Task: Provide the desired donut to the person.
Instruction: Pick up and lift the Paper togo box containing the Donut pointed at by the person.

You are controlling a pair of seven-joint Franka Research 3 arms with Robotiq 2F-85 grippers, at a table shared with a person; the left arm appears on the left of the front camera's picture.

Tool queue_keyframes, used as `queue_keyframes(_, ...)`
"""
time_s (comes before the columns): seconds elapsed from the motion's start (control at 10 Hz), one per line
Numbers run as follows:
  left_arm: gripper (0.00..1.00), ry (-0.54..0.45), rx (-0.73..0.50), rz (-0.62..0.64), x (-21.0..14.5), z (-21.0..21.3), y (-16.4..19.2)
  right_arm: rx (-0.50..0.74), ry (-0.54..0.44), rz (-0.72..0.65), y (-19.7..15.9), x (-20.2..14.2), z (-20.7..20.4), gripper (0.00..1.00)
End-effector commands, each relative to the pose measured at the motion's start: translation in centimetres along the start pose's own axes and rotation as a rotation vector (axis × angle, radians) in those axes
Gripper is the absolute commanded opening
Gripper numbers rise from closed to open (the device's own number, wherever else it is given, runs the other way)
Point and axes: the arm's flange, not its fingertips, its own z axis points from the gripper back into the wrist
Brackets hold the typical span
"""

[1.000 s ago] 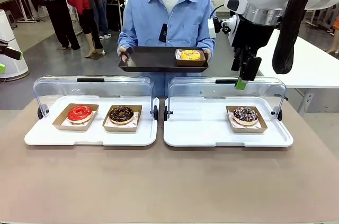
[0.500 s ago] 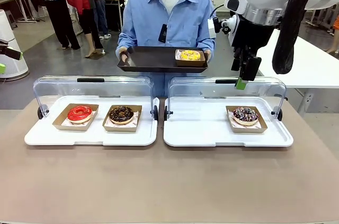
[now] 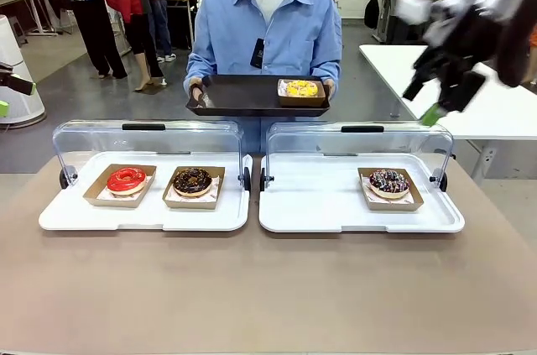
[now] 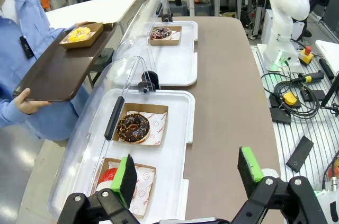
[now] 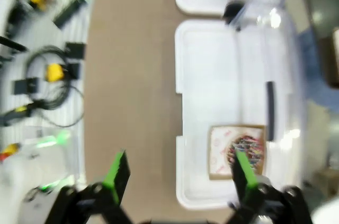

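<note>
We judge the handover as good as done. The yellow donut (image 3: 301, 87) sits in its paper boat at the right end of the dark tray (image 3: 235, 95), which the person (image 3: 264, 28) holds with both hands beyond the far edge of the table (image 3: 268, 288). What seems left is only for the arm to get clear and for the person to carry the tray off.

The other donuts lie under their raised clear lids. The red donut (image 3: 127, 179) and the chocolate donut (image 3: 193, 180) are side by side on the left white tray (image 3: 143, 219). The sprinkled donut (image 3: 388, 181) is near the right edge of the right white tray (image 3: 327, 212), whose left half lies bare.

The right gripper (image 3: 436, 107) is up beyond the far right corner of the right white tray, smeared by motion. In its wrist view its fingers stand wide apart with nothing between them. The left gripper (image 4: 186, 170) hangs off the left end of the table, fingers spread and holding nothing.

Against the frames a moment ago, the right gripper has left its place over the far edge of the right white tray, near the right end of the dark tray, and swung up and to the right. The dark tray, the person's hands and all four donuts lie as they did
</note>
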Motion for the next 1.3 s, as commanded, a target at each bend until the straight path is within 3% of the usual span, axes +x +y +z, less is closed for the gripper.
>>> queue_keyframes(0.0, 1.00, -0.003, -0.003, -0.004, 0.2, 0.1, -0.1, 0.010, -0.324, 0.034, 2.0, -7.4, 3.4, 1.00)
queue_keyframes(0.1, 1.00, -0.003, -0.003, -0.004, 0.2, 0.1, -0.1, -0.044, -0.500, 0.100, 2.7, -11.5, 4.8, 1.00)
queue_keyframes(0.2, 1.00, -0.003, -0.003, -0.004, 0.2, 0.1, -0.1, -0.176, -0.617, 0.017, 3.6, -15.8, 5.0, 1.00)
queue_keyframes(0.5, 1.00, -0.003, -0.003, -0.004, 0.2, 0.1, -0.1, -0.188, -0.754, -0.161, 4.5, -23.5, 3.1, 1.00)
queue_keyframes(0.6, 1.00, -0.003, -0.003, -0.004, 0.2, 0.1, -0.1, -0.141, -0.788, -0.198, 4.7, -25.3, 2.5, 1.00)
queue_keyframes(0.9, 1.00, -0.003, -0.003, -0.004, 0.2, 0.1, -0.1, -0.064, -0.832, -0.184, 4.1, -27.4, 1.4, 1.00)
queue_keyframes(1.2, 1.00, -0.003, -0.003, -0.004, 0.2, 0.1, -0.1, -0.114, -0.841, -0.190, 3.3, -25.6, 1.9, 1.00)
